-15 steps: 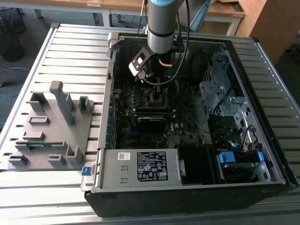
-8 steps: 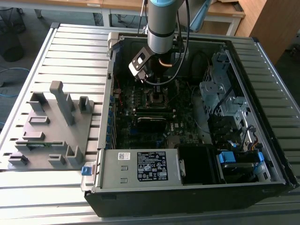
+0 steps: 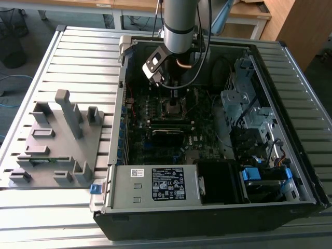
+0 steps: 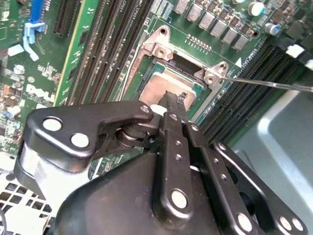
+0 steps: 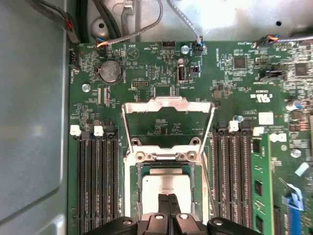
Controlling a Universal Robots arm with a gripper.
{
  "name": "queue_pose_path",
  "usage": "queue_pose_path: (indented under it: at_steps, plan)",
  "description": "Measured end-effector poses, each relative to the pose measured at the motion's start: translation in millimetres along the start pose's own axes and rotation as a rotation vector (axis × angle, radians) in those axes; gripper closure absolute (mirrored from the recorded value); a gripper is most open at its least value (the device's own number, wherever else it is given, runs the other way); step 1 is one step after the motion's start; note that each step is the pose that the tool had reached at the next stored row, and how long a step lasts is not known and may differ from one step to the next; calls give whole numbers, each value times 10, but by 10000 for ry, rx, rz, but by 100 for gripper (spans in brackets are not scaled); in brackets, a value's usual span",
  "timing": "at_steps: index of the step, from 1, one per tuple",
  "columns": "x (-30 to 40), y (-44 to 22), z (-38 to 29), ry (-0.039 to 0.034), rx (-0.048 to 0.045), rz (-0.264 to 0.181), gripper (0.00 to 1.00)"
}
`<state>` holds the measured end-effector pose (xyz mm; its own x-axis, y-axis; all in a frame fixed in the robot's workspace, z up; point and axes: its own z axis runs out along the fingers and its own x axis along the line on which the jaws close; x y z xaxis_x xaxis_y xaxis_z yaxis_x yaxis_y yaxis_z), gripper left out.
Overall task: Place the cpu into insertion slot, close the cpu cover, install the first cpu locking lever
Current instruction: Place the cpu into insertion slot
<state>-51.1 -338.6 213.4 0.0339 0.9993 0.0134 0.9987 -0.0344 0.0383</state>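
Observation:
The cpu [image 5: 166,185] lies flat in the insertion slot [image 5: 131,188], silver-grey top up, and it also shows in the second wrist view [image 4: 159,87]. My gripper [image 5: 168,199] is right over it with its two fingertips pressed together, touching or just above the chip's top [image 4: 174,102]. The cpu cover [image 5: 167,104] is swung open, away from the slot. A thin wire locking lever [image 4: 266,83] sticks out free beside the slot. In the exterior view the gripper [image 3: 173,95] hangs inside the open computer case over the slot [image 3: 174,108].
Black memory slots [image 5: 95,181] flank the slot on both sides. A drive cage [image 3: 244,104] stands at the exterior view's right and a power supply [image 3: 155,184] at the case's front. A grey fixture tray [image 3: 57,140] sits outside the case, at the exterior view's left.

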Motion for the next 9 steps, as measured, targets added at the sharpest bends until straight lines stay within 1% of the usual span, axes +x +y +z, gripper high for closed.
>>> queue_pose_path:
  at_steps: [2,4,6,9]
  plan:
    - [0,1,-21,-1,1,0,90]
    - [1,1,-20,2,-1,0,90]
    - [1,2,-38,0,0,0,90]
    - [1,2,-39,-1,1,0,90]
